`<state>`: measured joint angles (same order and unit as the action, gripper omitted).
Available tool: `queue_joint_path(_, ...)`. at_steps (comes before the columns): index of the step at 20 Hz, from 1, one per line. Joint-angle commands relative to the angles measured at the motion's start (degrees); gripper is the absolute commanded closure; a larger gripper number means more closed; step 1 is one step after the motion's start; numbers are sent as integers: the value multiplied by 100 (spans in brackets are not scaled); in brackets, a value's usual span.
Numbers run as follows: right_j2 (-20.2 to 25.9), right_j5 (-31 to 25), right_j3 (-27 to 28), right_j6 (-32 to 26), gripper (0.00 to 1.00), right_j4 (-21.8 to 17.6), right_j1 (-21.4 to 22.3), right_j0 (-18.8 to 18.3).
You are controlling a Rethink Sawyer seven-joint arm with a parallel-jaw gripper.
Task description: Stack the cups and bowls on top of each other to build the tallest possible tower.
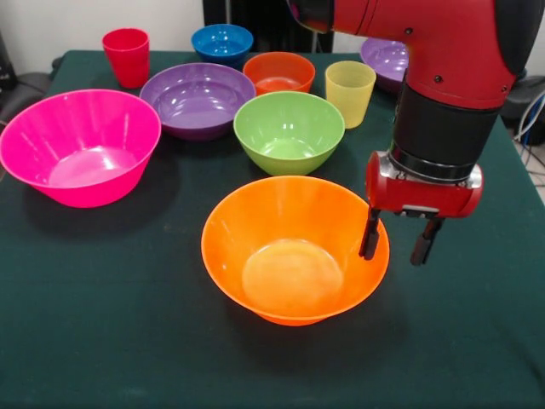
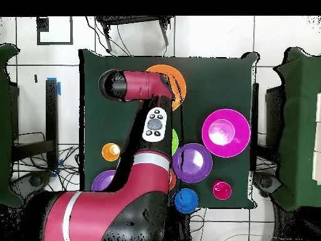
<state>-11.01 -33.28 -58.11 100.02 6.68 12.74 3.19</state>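
Front view: hovering at the right rim of the big orange bowl (image 1: 294, 251), claw (image 1: 398, 240) spread moderately and holding nothing, one finger (image 1: 370, 233) overlapping the rim, the other outside it; bowl sitting upright, mouth up, glossy, alone near the table's (image 1: 102, 324) front, no tower begun. Overhead view: arm (image 2: 135, 85) covering most of that orange bowl, claw itself hidden; pink bowl (image 2: 226, 133) lying well apart.
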Motion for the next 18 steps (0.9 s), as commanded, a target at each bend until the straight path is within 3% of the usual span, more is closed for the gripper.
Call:
queue_joint_path(1,334,307,-365,1085,0,30,-230,-15)
queue_joint_path(12,269,253,-289,823,0,-75,-224,16)
queue_joint_path(13,263,269,-278,783,100,-99,-218,21)
queue_joint_path(18,336,324,-353,687,100,-122,-170,-12)
